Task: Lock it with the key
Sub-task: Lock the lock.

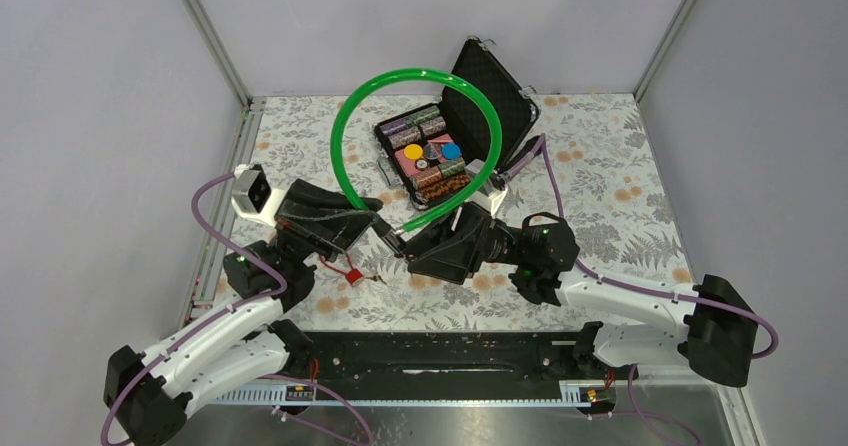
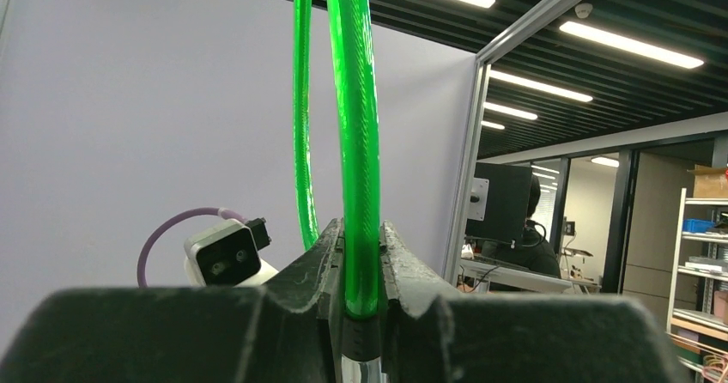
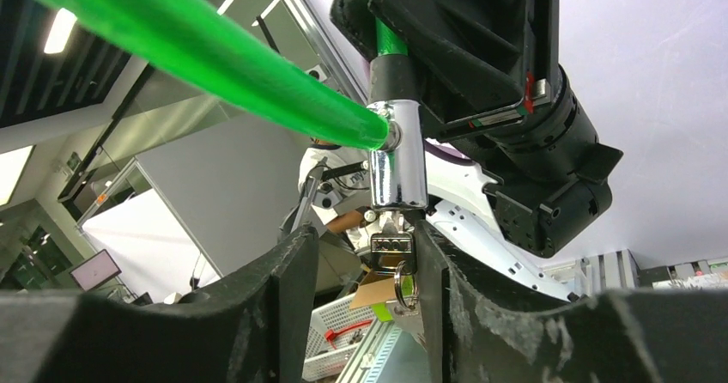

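The green cable loop [image 1: 345, 116] stands up over the table. My left gripper [image 1: 385, 228] is shut on the cable [image 2: 356, 142] just above its black collar, and in the left wrist view the jaws [image 2: 361, 254] pinch it from both sides. Below the collar hangs the chrome lock barrel [image 3: 397, 155], with the cable's other end plugged into its side. The small silvery key [image 3: 391, 246] sticks in the barrel's lower end, and a ring [image 3: 403, 288] dangles from it. My right gripper [image 3: 367, 271] is open around the key: the right finger lies beside it, the left stands off.
An open black case [image 1: 500, 86] holding poker chips lies at the back of the flowered table. A small red tag [image 1: 353, 275] lies near the left arm. Metal frame posts and grey walls close the cell on three sides.
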Motion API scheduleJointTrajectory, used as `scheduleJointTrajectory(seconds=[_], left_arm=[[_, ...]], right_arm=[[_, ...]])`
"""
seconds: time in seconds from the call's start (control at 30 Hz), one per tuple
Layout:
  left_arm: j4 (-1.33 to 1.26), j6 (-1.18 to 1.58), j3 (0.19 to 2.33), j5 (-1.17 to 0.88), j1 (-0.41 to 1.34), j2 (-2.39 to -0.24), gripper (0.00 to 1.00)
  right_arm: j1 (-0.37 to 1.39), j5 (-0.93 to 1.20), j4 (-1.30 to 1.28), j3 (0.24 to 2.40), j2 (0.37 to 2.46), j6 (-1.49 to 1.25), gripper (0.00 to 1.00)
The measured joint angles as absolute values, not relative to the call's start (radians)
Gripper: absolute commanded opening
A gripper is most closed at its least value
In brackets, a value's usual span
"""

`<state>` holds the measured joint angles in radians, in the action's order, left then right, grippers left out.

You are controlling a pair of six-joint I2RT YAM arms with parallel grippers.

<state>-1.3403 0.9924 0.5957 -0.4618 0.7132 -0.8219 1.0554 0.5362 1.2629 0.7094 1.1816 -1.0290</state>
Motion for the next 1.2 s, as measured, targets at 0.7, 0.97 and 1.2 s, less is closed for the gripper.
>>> scheduleJointTrajectory(seconds=[0.7,0.97,1.2], left_arm=[[-1.289,0.983,0.594,-0.424,0.714,-0.797,0.0],[-1.021,0.893,0.578,-0.305,0.714,-0.732,0.0],[-0.752,0.826,0.578,-0.172,0.714,-0.706,0.0]], right_arm=[[1.059,0.453,1.071,0.709,1.097,-0.908,0.0],[1.073,0.251,0.682,0.738,0.957,-0.658,0.0],[1.074,0.12,0.494,0.749,0.943,-0.517,0.0]])
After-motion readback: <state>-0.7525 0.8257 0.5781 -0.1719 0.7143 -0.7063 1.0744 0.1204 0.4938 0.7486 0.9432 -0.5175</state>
